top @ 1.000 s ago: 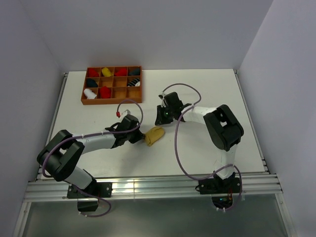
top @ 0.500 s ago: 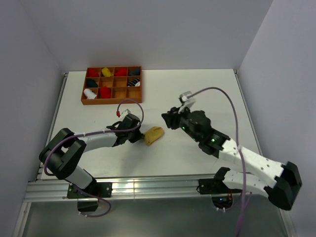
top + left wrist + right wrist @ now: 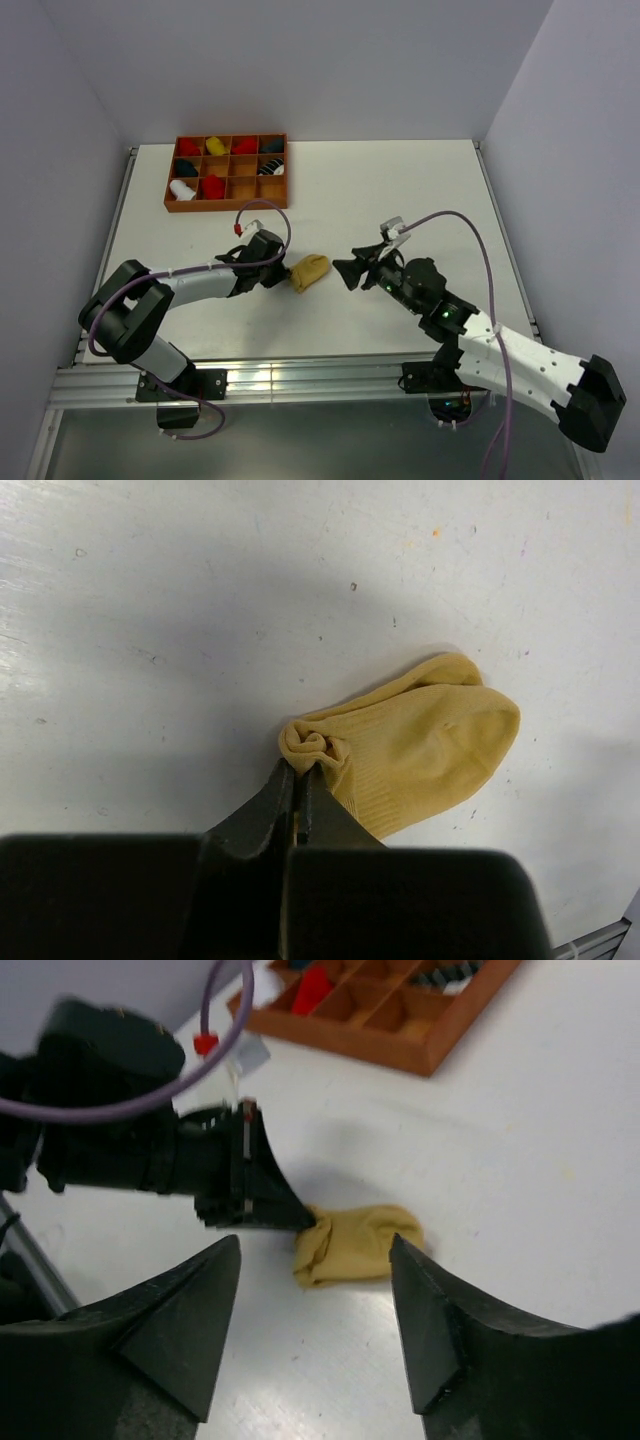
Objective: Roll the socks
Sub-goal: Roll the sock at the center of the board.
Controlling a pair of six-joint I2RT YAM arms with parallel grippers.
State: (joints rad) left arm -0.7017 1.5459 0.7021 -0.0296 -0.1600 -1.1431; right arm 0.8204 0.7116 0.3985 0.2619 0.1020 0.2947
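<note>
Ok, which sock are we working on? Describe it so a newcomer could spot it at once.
On the white table, look near the middle, away from the wooden tray at far left. A tan-yellow sock lies there, one bunched end pinched in the left hand. It is the only sock outside the tray.

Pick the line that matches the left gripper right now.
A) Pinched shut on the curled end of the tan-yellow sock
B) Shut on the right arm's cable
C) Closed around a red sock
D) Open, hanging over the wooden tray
A: the left wrist view shows the left gripper with its jaws closed together on the curled end of the tan-yellow sock.
</note>
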